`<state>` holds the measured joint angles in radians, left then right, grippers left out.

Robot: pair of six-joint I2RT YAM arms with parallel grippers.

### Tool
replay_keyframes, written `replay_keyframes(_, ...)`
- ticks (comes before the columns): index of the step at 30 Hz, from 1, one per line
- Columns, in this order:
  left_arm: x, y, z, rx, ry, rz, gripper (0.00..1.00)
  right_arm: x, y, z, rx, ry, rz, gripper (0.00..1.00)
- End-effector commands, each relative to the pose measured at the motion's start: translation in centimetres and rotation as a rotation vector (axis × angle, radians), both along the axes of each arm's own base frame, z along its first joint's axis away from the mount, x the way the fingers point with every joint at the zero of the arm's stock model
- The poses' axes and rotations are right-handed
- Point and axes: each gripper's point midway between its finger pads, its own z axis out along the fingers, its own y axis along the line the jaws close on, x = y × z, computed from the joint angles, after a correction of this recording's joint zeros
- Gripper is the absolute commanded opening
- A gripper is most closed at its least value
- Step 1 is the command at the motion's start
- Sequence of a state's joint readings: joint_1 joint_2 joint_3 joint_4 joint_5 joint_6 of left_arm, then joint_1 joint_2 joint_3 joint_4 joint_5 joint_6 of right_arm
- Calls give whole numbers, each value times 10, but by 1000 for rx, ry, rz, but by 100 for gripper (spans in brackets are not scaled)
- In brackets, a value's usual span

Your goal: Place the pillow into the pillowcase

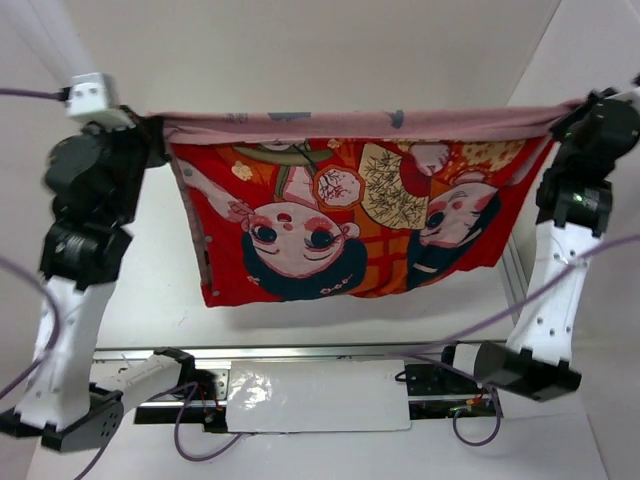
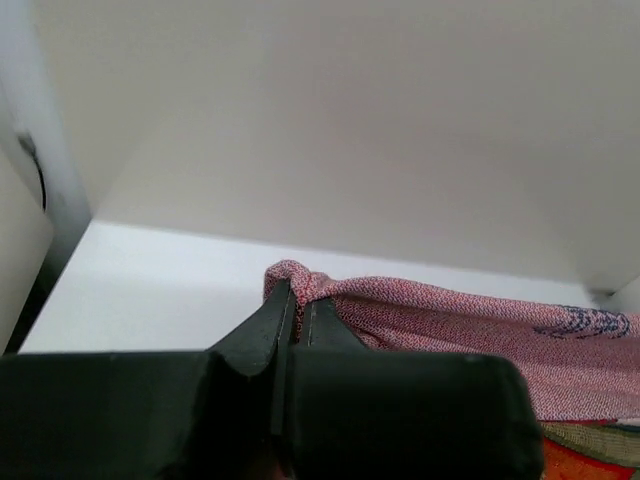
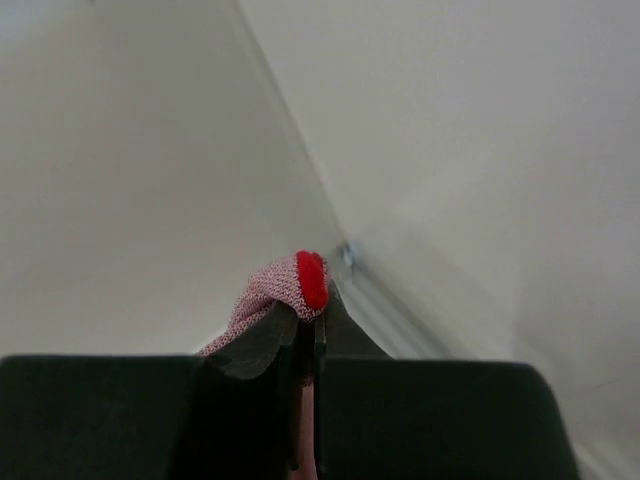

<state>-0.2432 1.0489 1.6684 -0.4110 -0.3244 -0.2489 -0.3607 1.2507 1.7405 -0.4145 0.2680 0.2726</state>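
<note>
Red pillowcase [image 1: 340,220] held aloft and stretched wide between the two arms above the table [image 1: 150,300], its doll-printed face toward the top camera and the dolls upside down in that view. A dull pink hem runs taut from corner to corner. Left gripper [image 1: 152,128]: jaws pressed together, pinching one upper corner, pink cloth bunched at the tips. Right gripper [image 1: 568,112]: jaws likewise clamped on the opposite corner, a red fold protruding.
</note>
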Motion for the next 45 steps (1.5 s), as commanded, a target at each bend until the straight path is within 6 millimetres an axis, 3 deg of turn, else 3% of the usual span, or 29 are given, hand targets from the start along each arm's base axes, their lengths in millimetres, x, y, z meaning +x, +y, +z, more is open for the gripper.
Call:
replay_keyframes(1, 74, 35, -79, -21, 172, 220, 0, 80, -13, -96, 76, 109, 89, 0)
replay_keyframes(3, 128, 42, -138, -22, 316, 233, 0, 116, 15, -132, 77, 189, 139, 0)
replay_keyframes(4, 147, 41, -143, -36, 332, 206, 0, 140, 16, -166, 86, 264, 135, 0)
replay_keyframes(5, 167, 45, -153, -53, 349, 213, 0, 158, 30, -164, 77, 258, 161, 0)
replay_keyframes(7, 221, 54, -187, -55, 407, 208, 0, 193, 33, -209, 90, 337, 152, 0)
replay_keyframes(9, 258, 57, -202, -64, 410, 181, 0, 222, 38, -201, 81, 300, 135, 0)
replay_keyframes(10, 285, 57, -246, -56, 478, 153, 0, 243, 33, -233, 90, 349, 119, 0)
replay_keyframes(11, 303, 54, -230, -60, 432, 135, 0, 252, 35, -244, 88, 379, 98, 0)
replay_keyframes(12, 315, 53, -239, -49, 438, 121, 0, 267, 37, -220, 67, 329, 100, 0)
replay_keyframes(13, 328, 49, -247, -51, 441, 98, 0, 279, 46, -227, 66, 338, 115, 2)
replay_keyframes(14, 345, 49, -262, -51, 453, 99, 14, 296, 45, -262, 51, 402, 128, 8)
replay_keyframes(15, 352, 45, -267, -52, 458, 79, 42, 304, 46, -268, 54, 413, 140, 35)
replay_keyframes(16, 356, 49, -274, -56, 469, 76, 74, 315, 53, -250, 34, 375, 163, 53)
replay_keyframes(17, 358, 48, -278, -77, 476, 78, 100, 322, 53, -272, 40, 412, 163, 65)
replay_keyframes(19, 355, 66, -280, -95, 484, 96, 100, 325, 61, -269, 31, 413, 184, 83)
replay_keyframes(21, 344, 71, -289, -130, 515, 89, 100, 315, 62, -262, 31, 417, 184, 85)
replay_keyframes(23, 310, 81, -266, -156, 524, 85, 100, 299, 81, -264, 27, 449, 234, 100)
replay_keyframes(24, 305, 83, -290, -177, 576, 85, 100, 294, 81, -245, 21, 417, 234, 100)
replay_keyframes(25, 293, 84, -290, -184, 587, 76, 100, 287, 91, -244, 23, 433, 256, 100)
replay_keyframes(26, 275, 82, -266, -189, 558, 56, 100, 278, 97, -252, 27, 471, 266, 100)
replay_keyframes(27, 261, 72, -267, -187, 580, 6, 100, 265, 98, -236, 26, 466, 266, 100)
replay_keyframes(28, 239, 66, -301, -202, 666, -12, 100, 255, 108, -240, 39, 497, 271, 100)
replay_keyframes(30, 212, 49, -312, -214, 690, -92, 100, 235, 130, -268, 50, 576, 306, 100)
replay_keyframes(31, 187, 22, -318, -208, 672, -248, 100, 223, 137, -253, 47, 545, 306, 100)
replay_keyframes(33, 157, -13, -319, -239, 640, -449, 100, 201, 160, -283, 65, 609, 332, 99)
replay_keyframes(34, 133, -21, -332, -258, 648, -480, 100, 191, 167, -267, 72, 566, 344, 99)
replay_keyframes(35, 126, -24, -332, -254, 629, -500, 100, 181, 181, -282, 75, 593, 391, 97)
replay_keyframes(37, 103, -31, -348, -262, 656, -507, 100, 165, 197, -271, 81, 567, 441, 96)
replay_keyframes(45, 88, -42, -387, -263, 752, -515, 86, 123, 229, -293, 79, 639, 487, 95)
